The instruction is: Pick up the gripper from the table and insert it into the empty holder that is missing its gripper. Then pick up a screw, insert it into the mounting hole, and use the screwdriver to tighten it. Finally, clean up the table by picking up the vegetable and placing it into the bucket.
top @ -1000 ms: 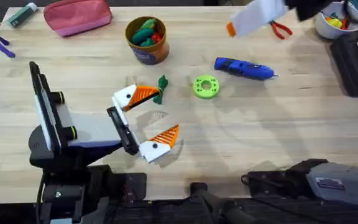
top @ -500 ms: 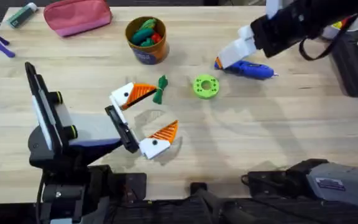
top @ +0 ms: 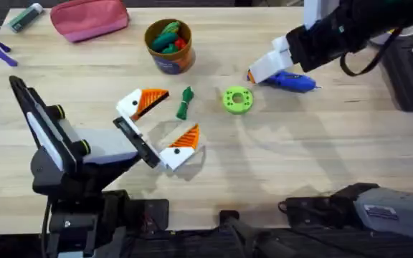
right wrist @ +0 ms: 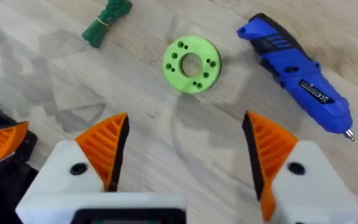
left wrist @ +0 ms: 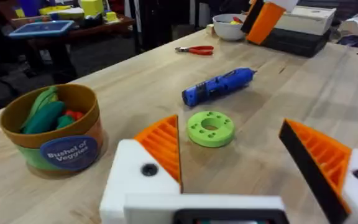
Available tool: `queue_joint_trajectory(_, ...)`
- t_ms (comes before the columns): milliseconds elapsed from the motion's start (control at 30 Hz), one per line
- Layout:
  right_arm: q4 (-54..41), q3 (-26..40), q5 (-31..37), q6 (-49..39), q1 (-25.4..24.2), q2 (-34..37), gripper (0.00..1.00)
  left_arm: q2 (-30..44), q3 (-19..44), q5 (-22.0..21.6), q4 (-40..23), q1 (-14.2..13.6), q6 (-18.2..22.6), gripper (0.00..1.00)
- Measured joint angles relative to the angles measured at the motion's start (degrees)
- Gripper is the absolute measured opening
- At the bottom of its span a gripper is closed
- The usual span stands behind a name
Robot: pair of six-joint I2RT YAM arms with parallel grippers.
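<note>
The blue screwdriver (top: 287, 80) (right wrist: 297, 71) (left wrist: 219, 87) lies far right of centre. My right gripper (top: 269, 66) (right wrist: 185, 155) hovers open over its blunt end, holding nothing. The dark green vegetable (top: 185, 102) (right wrist: 107, 22) lies between the bright green disc (top: 237, 99) and my left gripper (top: 162, 125) (left wrist: 241, 162), which is open and empty just left of it. The orange-brown bucket (top: 169, 45) (left wrist: 51, 134) stands at the back with toy vegetables inside. All four fingers carry orange wedges. The loose gripper, the empty holder and the screw are out of view.
A pink pouch (top: 88, 18) lies at the back left. Red-handled pliers (left wrist: 194, 50) and a white bowl (left wrist: 232, 25) sit at the far right. A dark tray (top: 411, 72) lines the right edge. Bare wood spans the front middle.
My right arm has swung down from the back right corner to just above the screwdriver. The left gripper has shifted a little left and back, away from the vegetable.
</note>
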Motion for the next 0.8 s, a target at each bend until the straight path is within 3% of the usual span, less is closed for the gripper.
queue_joint_trajectory(100, 0.0, 0.0, -0.07, 0.15, 0.0, 0.0, 0.994, 0.02, -0.1, -0.74, 1.1, 0.0, -0.82, 0.986)
queue_joint_trajectory(200, 0.0, 0.0, -0.15, 0.15, 0.0, 0.01, 0.993, 0.01, -0.11, -2.87, 2.06, 0.0, -4.3, 0.985)
queue_joint_trajectory(300, -0.05, 0.0, -0.17, 0.15, 0.0, 0.0, 0.994, 0.07, 0.81, -6.14, -1.37, 0.0, -6.7, 0.986)
queue_joint_trajectory(400, -0.2, 0.0, -0.17, 0.15, 0.0, 0.0, 0.994, 0.13, 4.35, -9.48, -9.91, 0.0, -6.85, 0.985)
queue_joint_trajectory(567, -0.28, 0.0, -0.17, 0.15, 0.0, 0.0, 0.993, 4.91, 14.09, -15.51, -23.51, 0.0, -3.24, 0.986)
queue_joint_trajectory(800, -0.31, 0.0, -0.17, 0.17, 0.0, 0.0, 0.993, 21.01, 32.64, -22.66, -35.21, 0.0, 0.95, 0.986)
